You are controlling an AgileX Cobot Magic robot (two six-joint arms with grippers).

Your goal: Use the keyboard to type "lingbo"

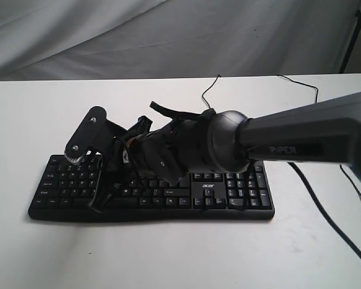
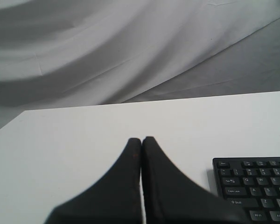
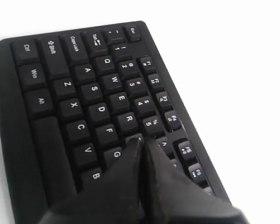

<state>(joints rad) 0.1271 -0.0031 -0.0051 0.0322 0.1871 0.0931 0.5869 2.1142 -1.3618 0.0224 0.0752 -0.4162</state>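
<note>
I see a white table carrying the black keyboard near its middle (its thin cable trails far), and a thick black cable lying at right.

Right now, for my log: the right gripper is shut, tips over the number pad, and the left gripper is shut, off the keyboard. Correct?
Not the number pad. The right gripper is shut with its tips over the letter keys near R, F and G of the keyboard, as the right wrist view shows. The left gripper is shut, off the keyboard.
</note>
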